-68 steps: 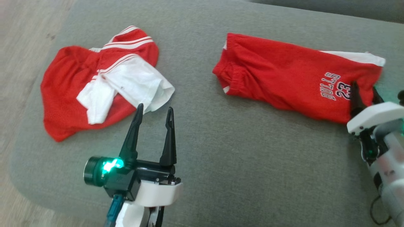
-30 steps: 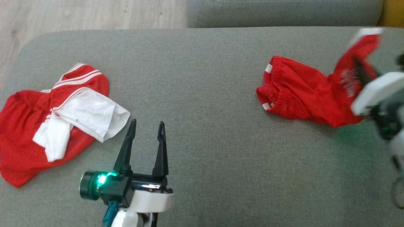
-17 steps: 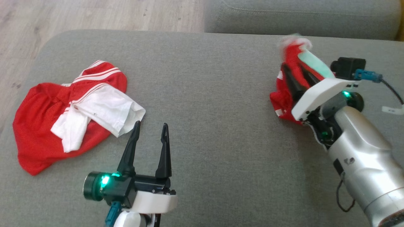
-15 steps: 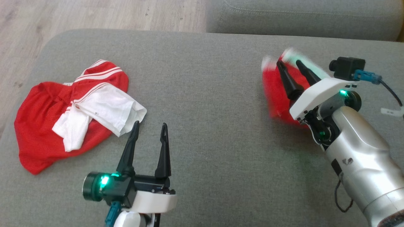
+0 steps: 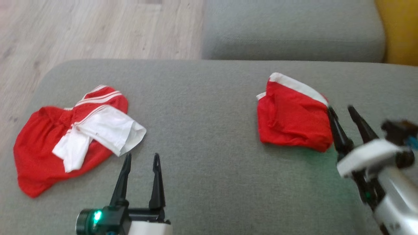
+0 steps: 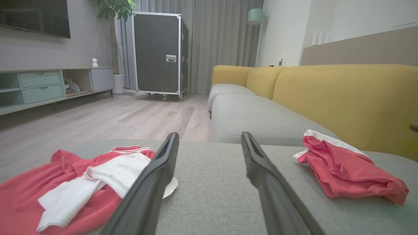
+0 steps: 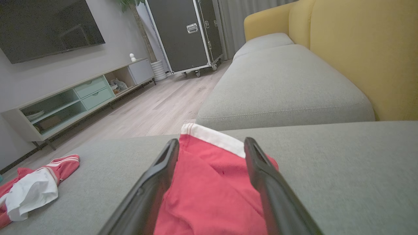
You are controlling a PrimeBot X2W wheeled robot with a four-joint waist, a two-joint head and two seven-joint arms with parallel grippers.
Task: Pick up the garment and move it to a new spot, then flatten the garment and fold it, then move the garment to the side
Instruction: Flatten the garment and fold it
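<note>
The garment [image 5: 290, 120], red shorts with a white band, lies folded in half on the right of the grey sofa seat [image 5: 209, 182]; it shows in the left wrist view [image 6: 346, 169] as a bunched red heap. My right gripper [image 5: 340, 108] stands open just off its right edge, holding nothing. In the right wrist view the garment [image 7: 209, 182] lies on the seat beyond and between the spread fingers of that gripper [image 7: 211, 141]. My left gripper [image 5: 142, 155] is open and empty at the near middle of the seat, its fingers [image 6: 209, 135] pointing across the cushion.
A second red and white garment [image 5: 75, 137] lies crumpled on the seat's left end. Beyond are another grey seat cushion [image 5: 290, 32], a yellow backrest [image 5: 401, 29] at the far right, and wooden floor [image 5: 98, 29] off the left and far edges.
My right gripper swung the shorts' leg end over onto the waist end, opened, let go and drew back to the near right. The head camera shifted. The left gripper stayed open.
</note>
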